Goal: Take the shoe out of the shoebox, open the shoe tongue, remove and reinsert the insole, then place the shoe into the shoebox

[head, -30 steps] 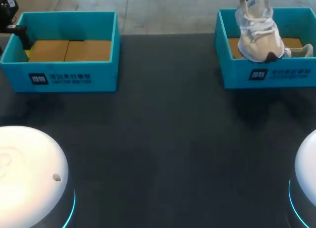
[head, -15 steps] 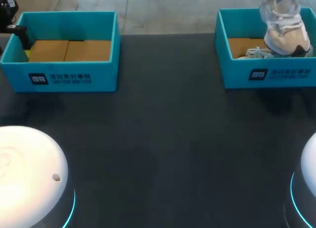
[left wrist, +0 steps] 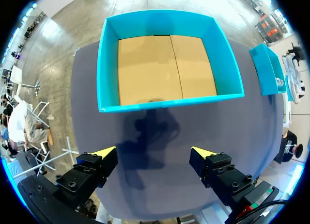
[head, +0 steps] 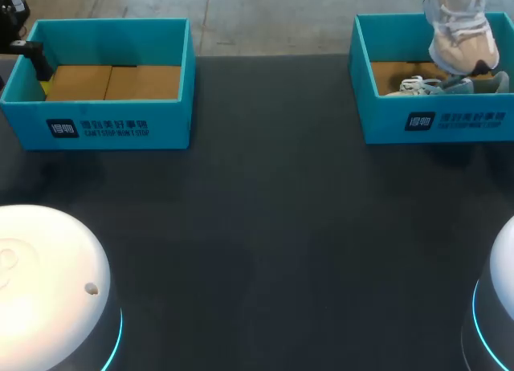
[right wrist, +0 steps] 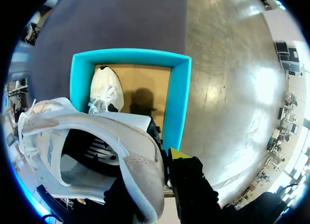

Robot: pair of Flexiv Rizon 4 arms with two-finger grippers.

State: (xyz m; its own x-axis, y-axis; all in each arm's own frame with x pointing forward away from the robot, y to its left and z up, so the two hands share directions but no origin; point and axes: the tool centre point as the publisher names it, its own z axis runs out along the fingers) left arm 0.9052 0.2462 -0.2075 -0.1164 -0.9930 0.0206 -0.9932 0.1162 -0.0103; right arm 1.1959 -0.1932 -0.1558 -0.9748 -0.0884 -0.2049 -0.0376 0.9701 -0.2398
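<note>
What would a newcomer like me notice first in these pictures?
A white shoe dangles from the right claw above the right teal shoebox, where a second shoe lies. The left shoebox holds only its brown cardboard floor, and the left claw hangs open near it.

We count two teal shoeboxes on the table right now: the left shoebox (head: 104,128) and the right shoebox (head: 438,124). Shoes, we make that two as well, both white: the lifted shoe (head: 458,35), one, and the lying shoe (head: 430,86), two. And down at the near corners we tally two white arm bases, the left base (head: 48,275) and the right base (head: 502,267).
</note>
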